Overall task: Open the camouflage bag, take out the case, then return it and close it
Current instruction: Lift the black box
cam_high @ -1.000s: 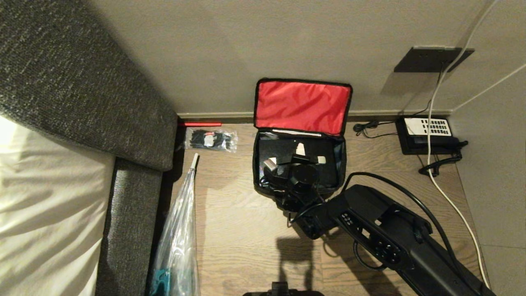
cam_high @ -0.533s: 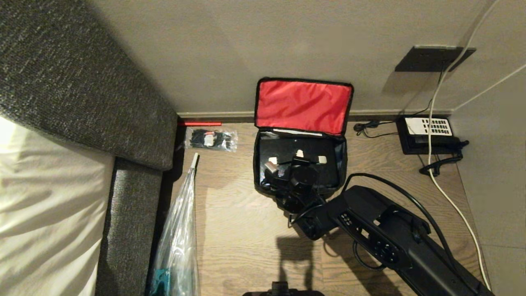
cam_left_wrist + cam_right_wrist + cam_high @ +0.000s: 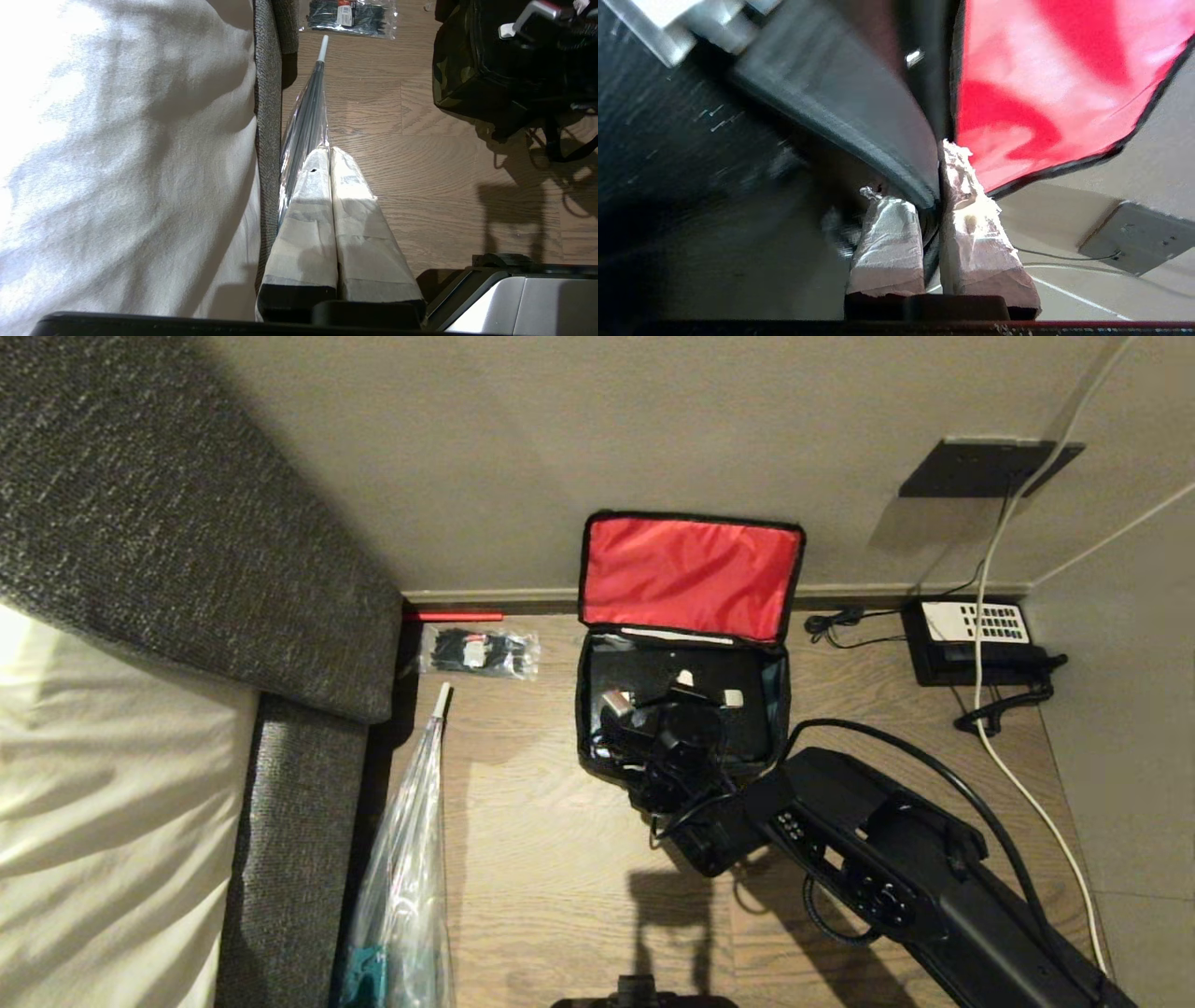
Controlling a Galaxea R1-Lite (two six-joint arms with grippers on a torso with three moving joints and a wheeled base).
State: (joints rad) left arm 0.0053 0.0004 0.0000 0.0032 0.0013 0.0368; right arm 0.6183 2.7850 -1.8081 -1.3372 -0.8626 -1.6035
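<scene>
The camouflage bag (image 3: 586, 714) stands open on the wooden floor by the wall, its red-lined lid (image 3: 689, 574) leaning back against the wall. The black case (image 3: 644, 665) lies inside it. My right gripper (image 3: 686, 691) reaches down into the bag and is shut on the case's black handle (image 3: 859, 107), which passes between the taped fingers (image 3: 971, 219) in the right wrist view. The red lining (image 3: 1041, 79) shows just beyond. My left gripper (image 3: 329, 156) hangs parked and shut beside the bed, with the bag's camouflage side (image 3: 462, 79) off to one side of it.
A black desk telephone (image 3: 971, 639) with cords sits right of the bag, and a white cable (image 3: 1018, 775) runs down from the wall plate (image 3: 990, 467). A packet of cable ties (image 3: 479, 653) and a plastic-sleeved umbrella (image 3: 411, 859) lie left, beside the grey-framed bed (image 3: 121, 784).
My right gripper has closed on the case's handle. The wrist has risen slightly over the bag. The bag and the left arm stayed put.
</scene>
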